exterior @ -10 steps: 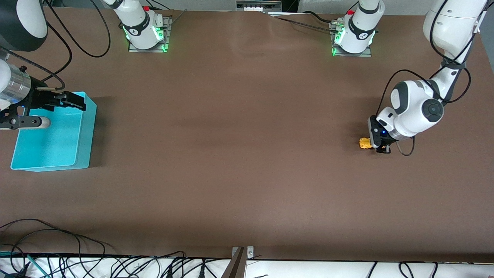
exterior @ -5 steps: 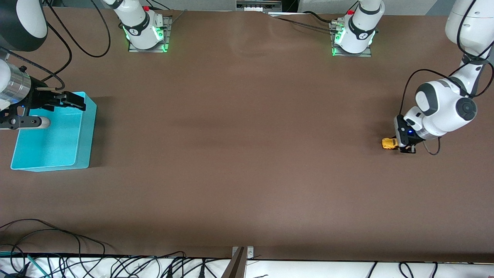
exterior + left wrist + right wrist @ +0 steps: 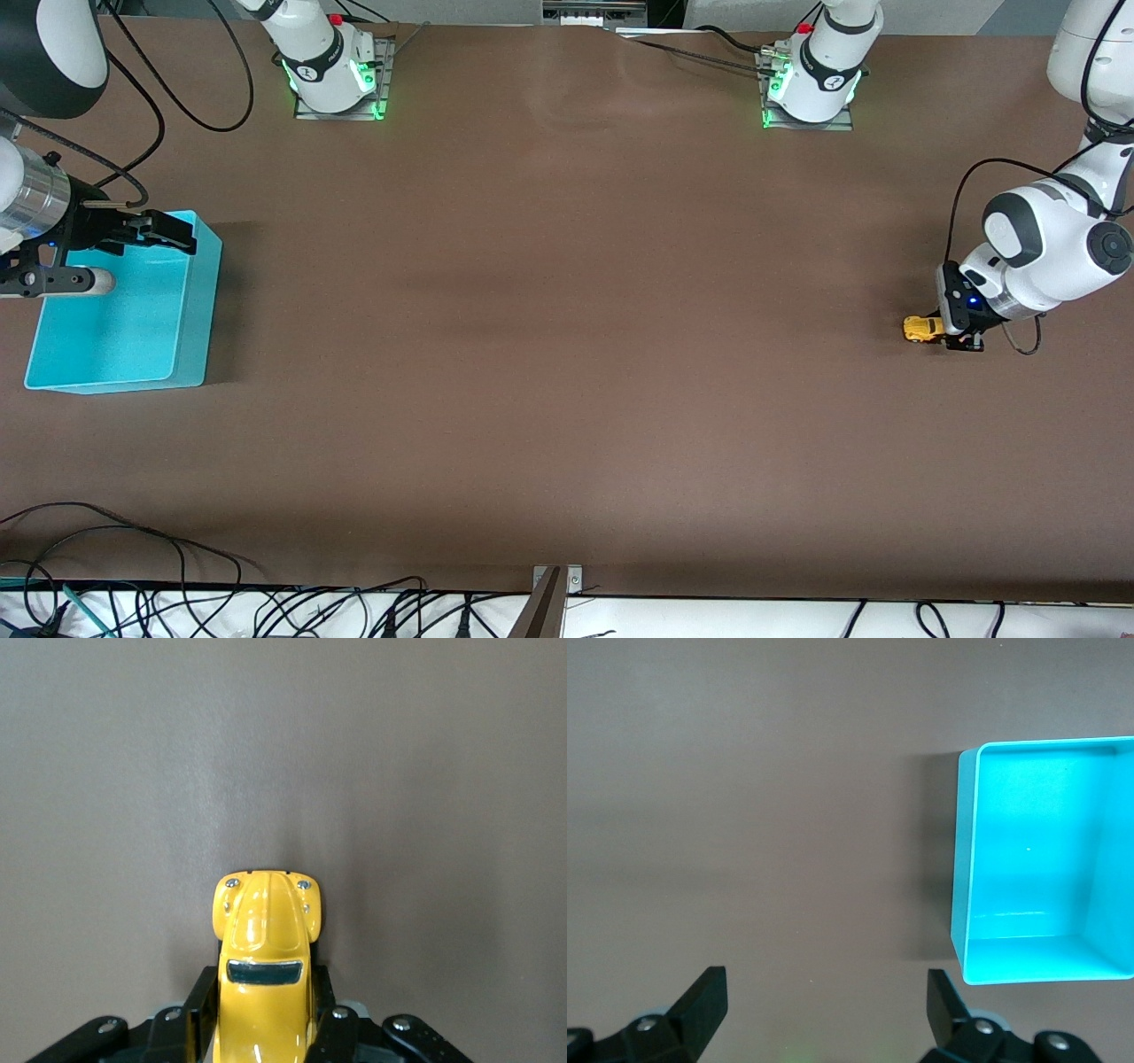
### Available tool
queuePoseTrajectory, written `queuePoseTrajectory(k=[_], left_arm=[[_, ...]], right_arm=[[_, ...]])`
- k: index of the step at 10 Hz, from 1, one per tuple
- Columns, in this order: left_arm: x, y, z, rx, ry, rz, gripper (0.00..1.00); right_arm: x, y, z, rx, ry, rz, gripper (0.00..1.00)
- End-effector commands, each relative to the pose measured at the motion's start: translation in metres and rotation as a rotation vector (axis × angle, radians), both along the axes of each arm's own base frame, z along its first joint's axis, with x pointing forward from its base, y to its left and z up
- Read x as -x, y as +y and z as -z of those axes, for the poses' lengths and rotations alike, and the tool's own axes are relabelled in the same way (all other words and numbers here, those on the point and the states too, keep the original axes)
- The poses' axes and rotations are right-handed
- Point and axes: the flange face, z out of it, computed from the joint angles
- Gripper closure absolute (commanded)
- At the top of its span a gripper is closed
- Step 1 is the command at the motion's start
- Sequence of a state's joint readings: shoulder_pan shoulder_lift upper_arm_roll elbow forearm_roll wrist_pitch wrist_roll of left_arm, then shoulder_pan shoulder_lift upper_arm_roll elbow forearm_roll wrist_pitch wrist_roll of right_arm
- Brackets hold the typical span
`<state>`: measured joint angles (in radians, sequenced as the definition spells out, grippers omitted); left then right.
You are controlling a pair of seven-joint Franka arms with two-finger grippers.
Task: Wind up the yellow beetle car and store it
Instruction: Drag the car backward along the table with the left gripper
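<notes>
The yellow beetle car (image 3: 922, 329) sits on the brown table at the left arm's end, its rear between the fingers of my left gripper (image 3: 946, 332). In the left wrist view the car (image 3: 266, 966) points away from the gripper (image 3: 264, 1010), whose black fingers press on both its sides. My right gripper (image 3: 173, 232) is open and empty, held over the rim of the cyan bin (image 3: 190, 328); its fingers (image 3: 704, 1001) stand wide apart.
The cyan bin (image 3: 966, 859) stands at the right arm's end of the table and holds nothing. Cables lie along the table edge nearest the front camera and near the arm bases.
My left gripper has dragged the yellow beetle car along the table toward the left arm's end, away from the bin. The right arm has not moved.
</notes>
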<state>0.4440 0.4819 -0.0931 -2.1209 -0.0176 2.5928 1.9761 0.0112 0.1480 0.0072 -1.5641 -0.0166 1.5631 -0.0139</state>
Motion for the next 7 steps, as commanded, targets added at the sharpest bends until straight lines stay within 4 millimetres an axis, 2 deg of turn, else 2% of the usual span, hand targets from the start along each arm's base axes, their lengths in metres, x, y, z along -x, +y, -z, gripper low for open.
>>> queuePoseTrajectory(k=[1,2,3,4,7], left_arm=[[0.013,0.012,0.042,0.03,0.066,0.028,0.85],[0.012,0.012,0.04,0.03,0.063,0.023,0.73],[0.013,0.014,0.04,0.032,0.064,0.02,0.01],[0.013,0.016,0.036,0.038,0.07,0.013,0.0],[-0.02,0.024,-0.015,0.113,0.167,0.0,0.0]], right_arm=[[-0.002,-0.002,-0.004,0.006,-0.005,0.01,0.0],[-0.002,-0.003,-0.003,0.006,-0.003,0.012,0.0],[-0.002,-0.003,-0.003,0.006,-0.003,0.012,0.0],[-0.002,-0.003,-0.004,0.006,-0.005,0.012,0.0],[-0.002,-0.003,-0.003,0.006,-0.003,0.012,0.0]])
